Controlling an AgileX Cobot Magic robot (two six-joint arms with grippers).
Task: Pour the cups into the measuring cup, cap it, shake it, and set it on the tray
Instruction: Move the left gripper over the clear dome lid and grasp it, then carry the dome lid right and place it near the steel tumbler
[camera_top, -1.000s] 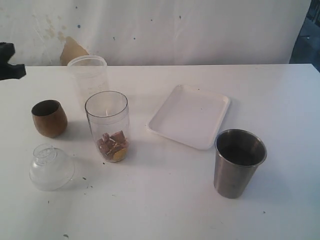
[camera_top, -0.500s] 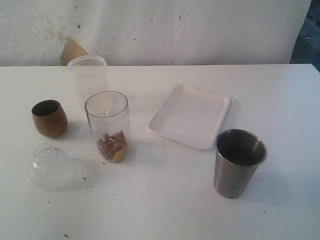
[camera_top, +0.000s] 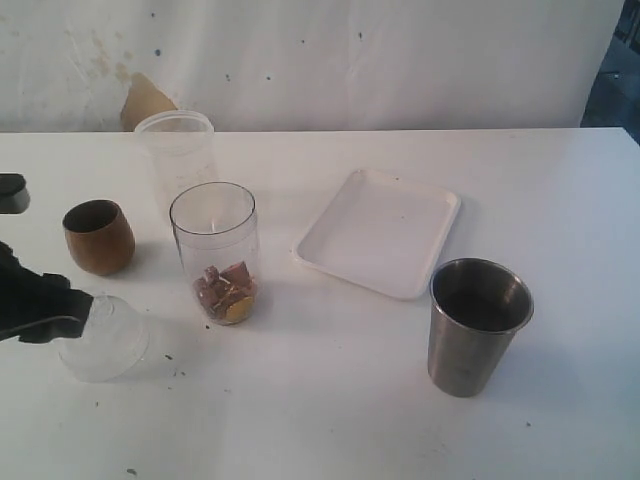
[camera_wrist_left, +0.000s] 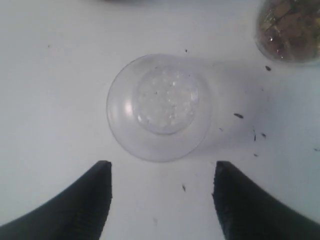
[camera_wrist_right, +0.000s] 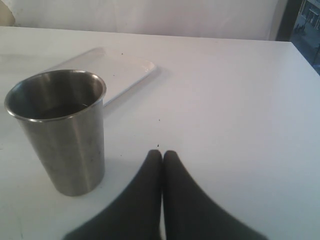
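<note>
The see-through measuring cup (camera_top: 214, 250) stands upright with brown and yellow bits at its bottom; its base shows in the left wrist view (camera_wrist_left: 291, 29). Left of it sits the wooden cup (camera_top: 98, 236). A clear domed cap (camera_top: 108, 340) lies in front of that. My left gripper (camera_top: 55, 250) reaches in from the left edge, open; in its wrist view the gripper (camera_wrist_left: 162, 170) has the cap (camera_wrist_left: 160, 107) just beyond its tips, untouched. The steel tumbler (camera_top: 478, 325) stands front right, beside my shut right gripper (camera_wrist_right: 162, 152). The white tray (camera_top: 380, 232) holds nothing.
A frosted plastic cup (camera_top: 178, 150) stands behind the measuring cup. Dark crumbs (camera_wrist_left: 239, 116) dot the white table around the cap. The tumbler (camera_wrist_right: 62, 130) and a corner of the tray (camera_wrist_right: 127, 75) lie ahead of the right gripper.
The left gripper left the top-left edge of the view, then came back lower down by the cap, with its jaws now spread. Nothing else moved.
</note>
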